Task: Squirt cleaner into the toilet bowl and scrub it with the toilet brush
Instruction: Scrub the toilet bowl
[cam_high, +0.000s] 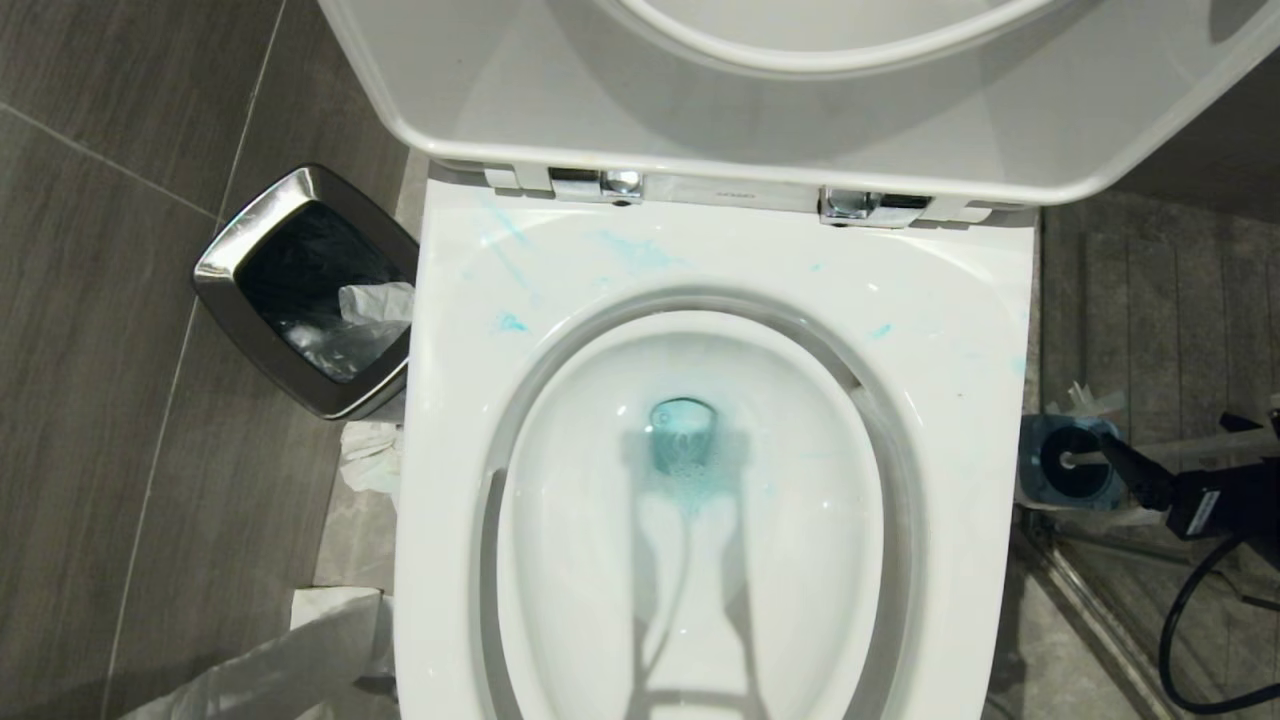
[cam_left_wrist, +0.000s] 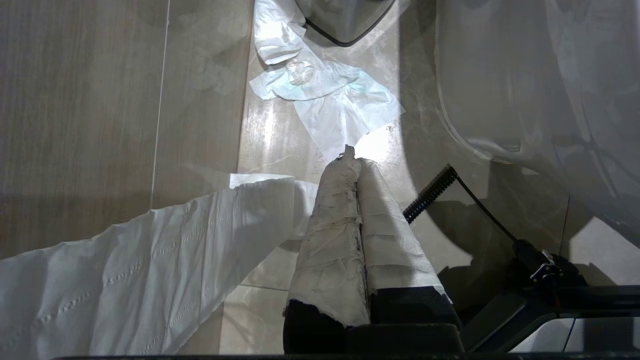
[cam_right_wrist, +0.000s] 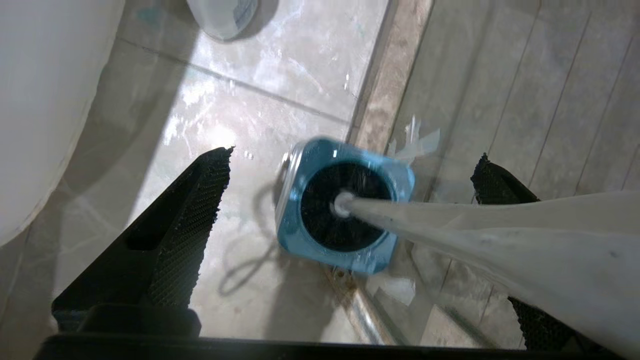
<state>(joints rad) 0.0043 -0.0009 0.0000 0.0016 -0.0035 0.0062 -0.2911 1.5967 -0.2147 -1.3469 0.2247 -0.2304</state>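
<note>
Turquoise-blue cleaner (cam_high: 683, 440) pools in the glossy white ceramic toilet bowl (cam_high: 720, 300); scrubbing remains, I judge: my right gripper (cam_right_wrist: 350, 200), jaws wide, straddles the white-handled toilet brush (cam_right_wrist: 450, 225) standing in its blue holder (cam_right_wrist: 305, 165); left gripper (cam_left_wrist: 352, 165) clenched.

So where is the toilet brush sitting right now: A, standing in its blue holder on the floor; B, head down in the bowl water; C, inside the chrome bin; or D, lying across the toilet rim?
A: the toilet brush stands with its black head in the blue holder on the floor, between the spread fingers of the open right gripper.
</note>
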